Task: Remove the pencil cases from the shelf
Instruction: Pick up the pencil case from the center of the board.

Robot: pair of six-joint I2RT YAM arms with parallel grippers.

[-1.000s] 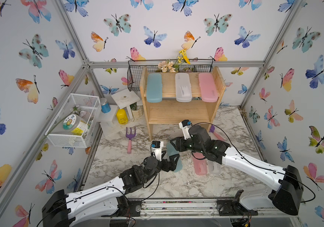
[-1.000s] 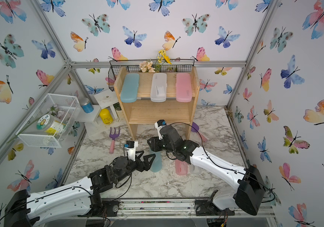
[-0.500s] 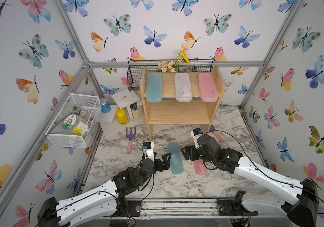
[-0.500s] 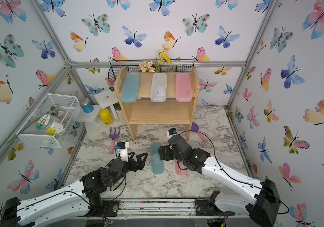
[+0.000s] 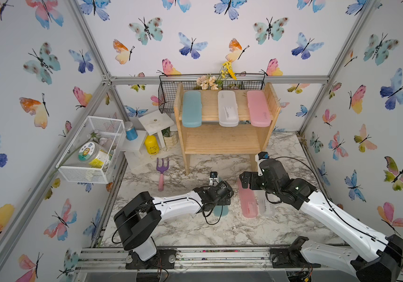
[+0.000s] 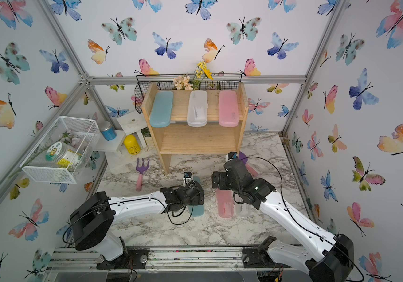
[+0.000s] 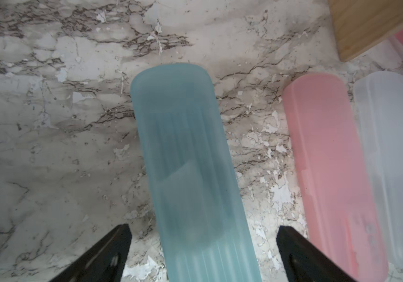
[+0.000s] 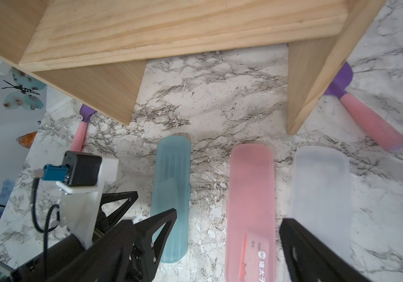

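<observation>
Pencil cases [image 5: 228,108] on the shelf [image 5: 220,144] top overhang its near edge; teal case [image 8: 171,195], pink case [image 8: 251,195], white case [image 8: 322,195] lie on marble [image 5: 183,232], all pointing near-to-far. My left gripper [image 7: 202,228] and right gripper [image 8: 228,216] gape empty; room leftward.

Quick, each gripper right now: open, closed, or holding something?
Left gripper: open, holding nothing.
Right gripper: open, holding nothing.
</observation>
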